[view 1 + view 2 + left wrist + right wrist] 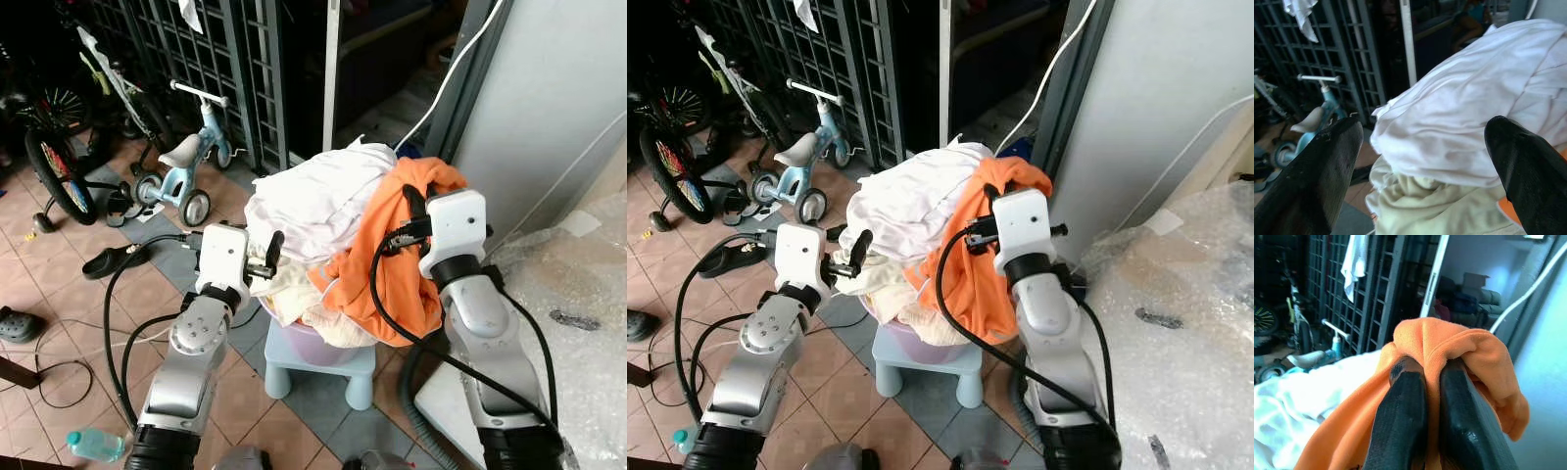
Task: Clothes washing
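From the left eye view, a heap of laundry sits in a lilac basin (312,345) on a small pale blue stool (323,370) standing on the tiled floor (69,294); a white garment (318,201) lies on top, an orange garment (392,257) drapes down the robot's right side of the heap, and cream cloth (292,286) bulges underneath. The left gripper (269,257) reaches at the heap's left flank, and the right gripper (411,208) is at the top of the orange garment, beside a grey wall (549,108). A light blue balance bike (186,162) stands near the dark metal grille (211,59), a black sandal (113,259) lies on the tiles, and a plastic bottle (96,445) lies by the left arm. The right eye view gives the same arrangement, with bubble wrap (1185,313) spread on the robot's right. In the left wrist view, the jaws stand wide apart, holding nothing, just before the white garment and the cream cloth. In the right wrist view, the jaws are clamped together on a bunched fold of the orange garment, which rises between and over them.
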`<state>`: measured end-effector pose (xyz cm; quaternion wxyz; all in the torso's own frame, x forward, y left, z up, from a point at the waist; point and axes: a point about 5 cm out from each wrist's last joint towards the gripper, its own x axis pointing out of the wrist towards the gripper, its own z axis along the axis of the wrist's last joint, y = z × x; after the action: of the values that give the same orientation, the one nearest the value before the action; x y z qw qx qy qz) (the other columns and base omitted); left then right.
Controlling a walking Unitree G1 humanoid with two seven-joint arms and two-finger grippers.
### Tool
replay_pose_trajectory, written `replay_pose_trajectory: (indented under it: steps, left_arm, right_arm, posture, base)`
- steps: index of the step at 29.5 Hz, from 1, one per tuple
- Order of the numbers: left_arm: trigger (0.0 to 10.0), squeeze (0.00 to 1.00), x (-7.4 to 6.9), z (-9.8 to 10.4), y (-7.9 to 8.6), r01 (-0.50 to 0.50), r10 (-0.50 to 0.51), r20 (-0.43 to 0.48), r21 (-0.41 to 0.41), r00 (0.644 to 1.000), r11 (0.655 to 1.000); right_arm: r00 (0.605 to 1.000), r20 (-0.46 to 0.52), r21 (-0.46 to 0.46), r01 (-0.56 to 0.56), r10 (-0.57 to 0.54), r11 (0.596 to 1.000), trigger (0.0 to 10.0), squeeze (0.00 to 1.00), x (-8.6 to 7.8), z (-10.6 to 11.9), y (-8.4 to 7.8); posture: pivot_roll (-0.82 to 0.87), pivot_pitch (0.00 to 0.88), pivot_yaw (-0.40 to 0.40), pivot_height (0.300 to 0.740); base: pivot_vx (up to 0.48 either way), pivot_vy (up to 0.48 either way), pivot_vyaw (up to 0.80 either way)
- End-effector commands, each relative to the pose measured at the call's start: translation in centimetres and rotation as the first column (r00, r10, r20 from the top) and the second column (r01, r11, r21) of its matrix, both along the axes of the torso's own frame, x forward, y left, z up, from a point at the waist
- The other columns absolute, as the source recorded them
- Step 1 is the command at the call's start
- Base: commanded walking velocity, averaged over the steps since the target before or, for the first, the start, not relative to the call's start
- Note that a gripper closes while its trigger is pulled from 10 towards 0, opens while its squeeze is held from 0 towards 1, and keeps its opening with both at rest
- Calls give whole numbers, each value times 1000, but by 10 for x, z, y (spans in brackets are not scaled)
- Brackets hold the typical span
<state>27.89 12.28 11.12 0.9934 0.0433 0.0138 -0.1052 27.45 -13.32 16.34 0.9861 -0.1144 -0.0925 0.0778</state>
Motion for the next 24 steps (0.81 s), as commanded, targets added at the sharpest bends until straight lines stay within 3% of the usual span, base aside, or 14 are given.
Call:
replay_pose_trajectory:
  steps: [1, 16, 24]
  left_arm:
    - [10000, 0, -2, 2, 1, 11, -11, 2, -2, 1000, 1000]
    - [10000, 0, -9, 2, -1, 36, -37, -27, -12, 999, 999]
    - [10000, 0, -10, 2, 1, 43, -43, -31, -12, 999, 999]
  right_arm:
    - [1000, 27, 10, 0, 0, 1000, 10000, 0, -1, 8, 0]
    - [1000, 3, 21, -3, 3, 1000, 10000, 0, 3, 7, -2]
    - [1000, -5, 23, -16, 16, 1000, 10000, 0, 5, 8, 2]
  posture:
    - [-56, 0, 30, 740]
    - [-54, 0, 17, 740]
    - [-58, 0, 18, 740]
  base:
    - [0, 0, -800]
    - [0, 0, -800]
    - [0, 0, -441]
